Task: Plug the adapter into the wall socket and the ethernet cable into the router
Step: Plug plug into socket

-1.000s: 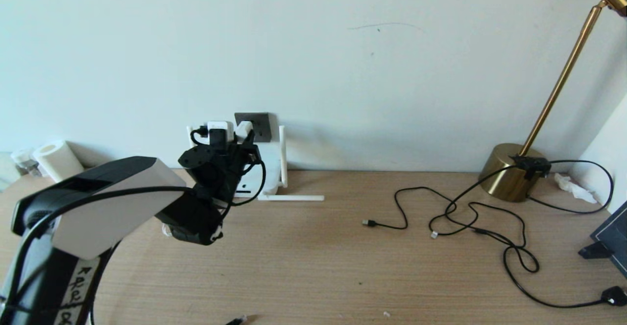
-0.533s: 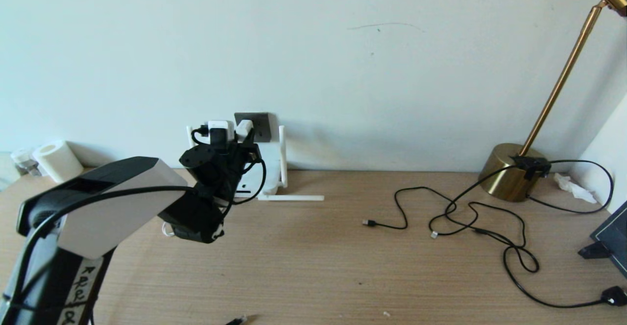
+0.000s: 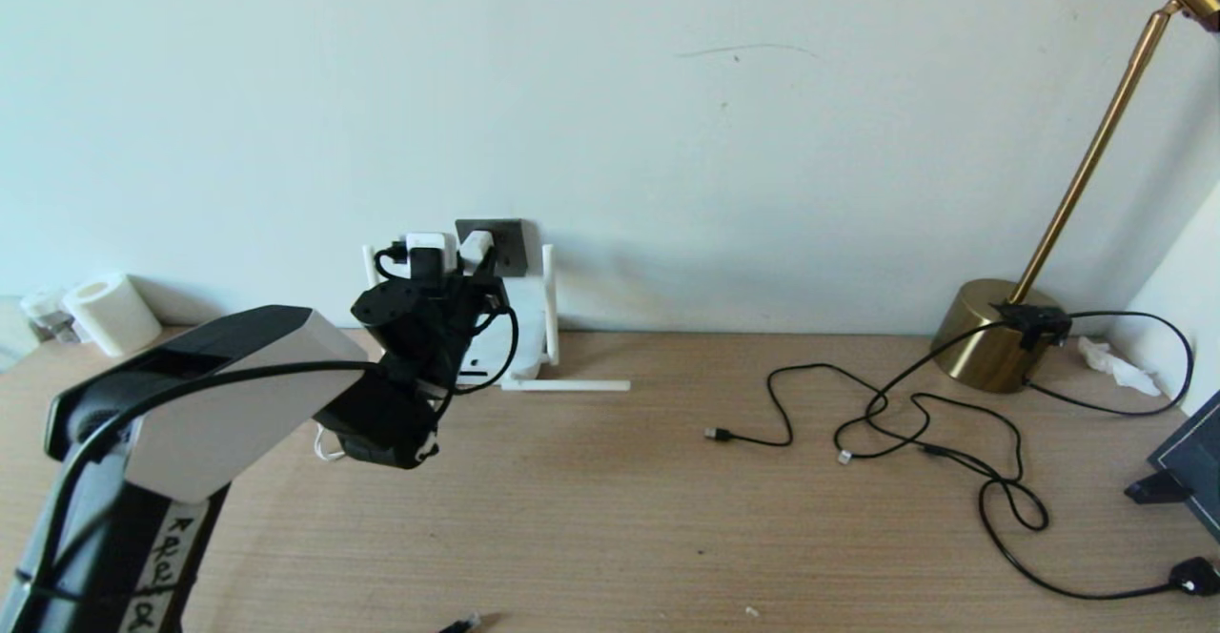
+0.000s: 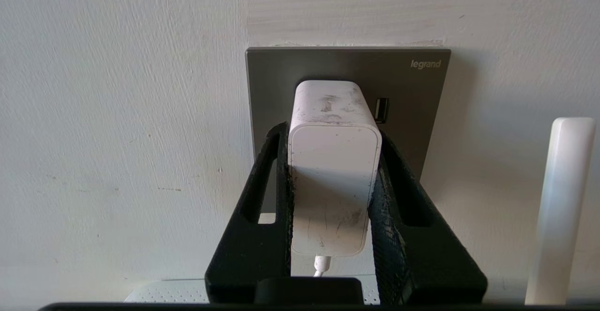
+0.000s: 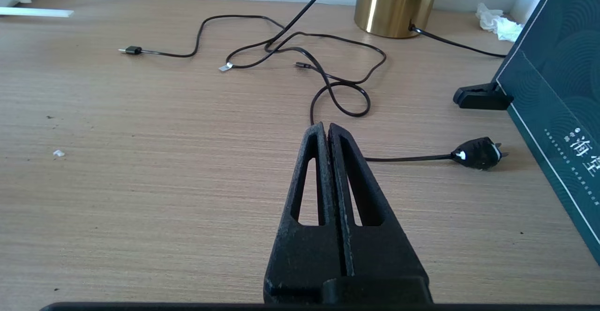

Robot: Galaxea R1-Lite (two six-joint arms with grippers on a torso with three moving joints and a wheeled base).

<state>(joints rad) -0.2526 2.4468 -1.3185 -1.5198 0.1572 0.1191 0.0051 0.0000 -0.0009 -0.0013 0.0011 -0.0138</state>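
My left gripper [image 4: 333, 133] is shut on the white adapter [image 4: 333, 170], one black finger on each side. The adapter's far end sits against the dark grey wall socket [image 4: 422, 86], so its pins are hidden. Its thin white cord hangs from its near end. In the head view the adapter [image 3: 474, 250] meets the socket [image 3: 507, 242] just above the white router [image 3: 522, 328], which the arm mostly hides. A small black plug [image 3: 464, 624], apparently the ethernet cable's end, lies at the table's front edge. My right gripper [image 5: 326, 128] hovers shut and empty over the table.
One router antenna [image 3: 567, 386] lies flat on the table and another [image 3: 549, 299] stands upright. Thin black cables [image 3: 915, 423] sprawl at the right, near a brass lamp base [image 3: 996, 333] and a dark box [image 3: 1191, 461]. A paper roll [image 3: 110, 314] stands at the far left.
My left arm has pushed a little further towards the wall, bringing the adapter closer onto the socket plate. Nothing else has moved.
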